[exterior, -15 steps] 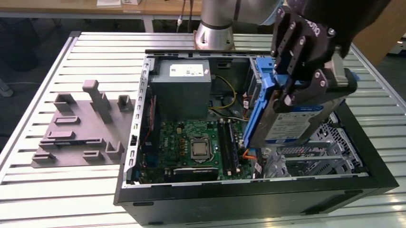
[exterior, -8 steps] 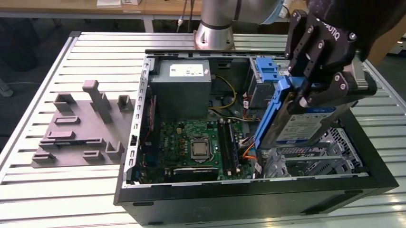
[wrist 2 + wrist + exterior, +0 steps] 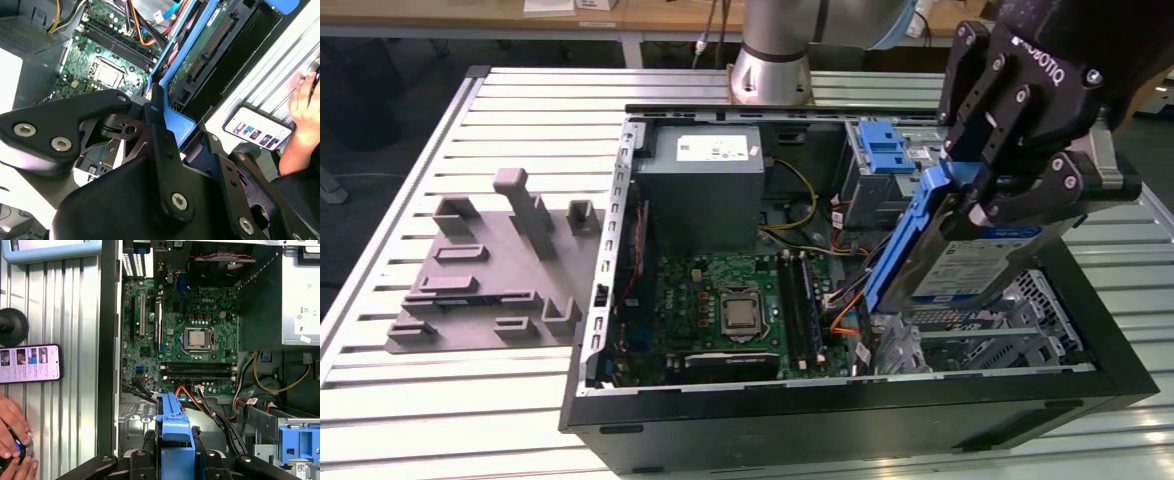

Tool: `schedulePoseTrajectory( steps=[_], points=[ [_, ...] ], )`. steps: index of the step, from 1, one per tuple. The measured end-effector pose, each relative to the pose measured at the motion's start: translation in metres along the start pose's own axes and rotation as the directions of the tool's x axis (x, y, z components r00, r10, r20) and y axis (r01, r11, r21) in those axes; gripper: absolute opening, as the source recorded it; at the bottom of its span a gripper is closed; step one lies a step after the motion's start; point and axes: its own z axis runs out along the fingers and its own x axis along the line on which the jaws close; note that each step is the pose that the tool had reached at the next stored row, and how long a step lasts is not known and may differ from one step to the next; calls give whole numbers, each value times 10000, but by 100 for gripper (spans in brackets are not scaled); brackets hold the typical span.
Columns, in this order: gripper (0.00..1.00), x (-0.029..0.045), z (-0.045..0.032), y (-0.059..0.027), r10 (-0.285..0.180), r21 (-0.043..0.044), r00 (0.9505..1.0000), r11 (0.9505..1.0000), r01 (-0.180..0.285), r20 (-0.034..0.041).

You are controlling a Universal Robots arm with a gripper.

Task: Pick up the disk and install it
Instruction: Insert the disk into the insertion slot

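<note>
The disk (image 3: 967, 270), a silver drive with a white-and-blue label and a blue rail frame, hangs tilted on edge over the exterior view's right side of the open computer case (image 3: 854, 405). My gripper (image 3: 987, 205) is shut on its upper end. The drive's lower end sits just above the metal drive cage (image 3: 1021, 325). In the second wrist view the disk (image 3: 200, 45) runs away from the gripper (image 3: 160, 120) with its connector edge showing. In the first wrist view the disk's blue rail (image 3: 175, 427) stands between the fingers (image 3: 137, 460), over the motherboard (image 3: 195, 340).
A grey power-supply box (image 3: 707, 185) fills the case's far corner, and a blue latch (image 3: 887, 150) stands beside it. A grey fixture plate (image 3: 494, 270) lies on the slatted table at the exterior view's left. Outside the case lie a phone (image 3: 30, 362) and a person's hand (image 3: 12, 430).
</note>
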Motion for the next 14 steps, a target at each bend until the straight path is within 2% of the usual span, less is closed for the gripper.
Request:
schedulePoseTrajectory(
  steps=[3, 14],
  points=[
    [36, -1, -3, -65, -1, -25, 10000, 10000, 1, -3],
    [36, 3, -4, -149, -1, 12, 10000, 10000, 1, 0]
  ],
)
